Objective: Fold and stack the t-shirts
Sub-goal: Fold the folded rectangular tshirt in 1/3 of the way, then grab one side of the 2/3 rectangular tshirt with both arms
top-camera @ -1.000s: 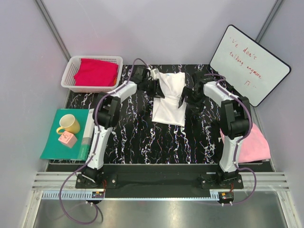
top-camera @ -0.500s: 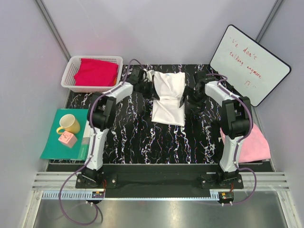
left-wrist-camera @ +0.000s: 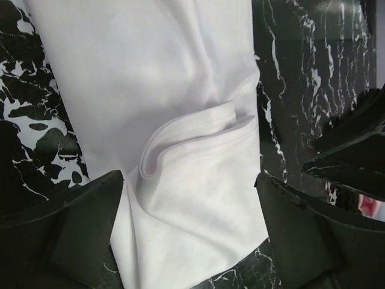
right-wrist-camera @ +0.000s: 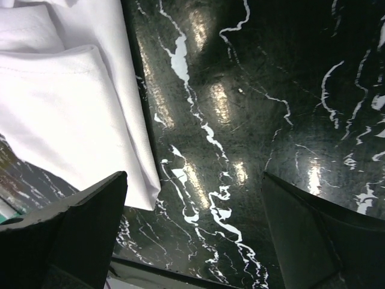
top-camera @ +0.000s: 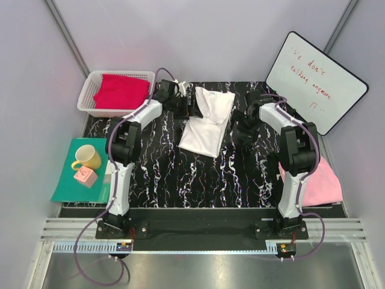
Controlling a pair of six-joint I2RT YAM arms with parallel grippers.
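Near right: pale pink t-shirt [top-camera: 325, 180] at table [top-camera: 168, 174] edge | centre: white t-shirt [top-camera: 204, 123] rumpled, skewed | left gripper [left-wrist-camera: 187, 180] spread wide above its cloth, empty | right gripper [right-wrist-camera: 194, 180] spread wide over bare marble beside it, empty | far left: crimson t-shirt [top-camera: 120, 91] in basket [top-camera: 90, 84]

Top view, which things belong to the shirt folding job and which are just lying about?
Job: white cloth t-shirt, crimson red cloth t-shirt, pale pink cloth t-shirt.
Lying about: yellow mug, small pink block, flat teal-green mat, whiteboard with red writing.
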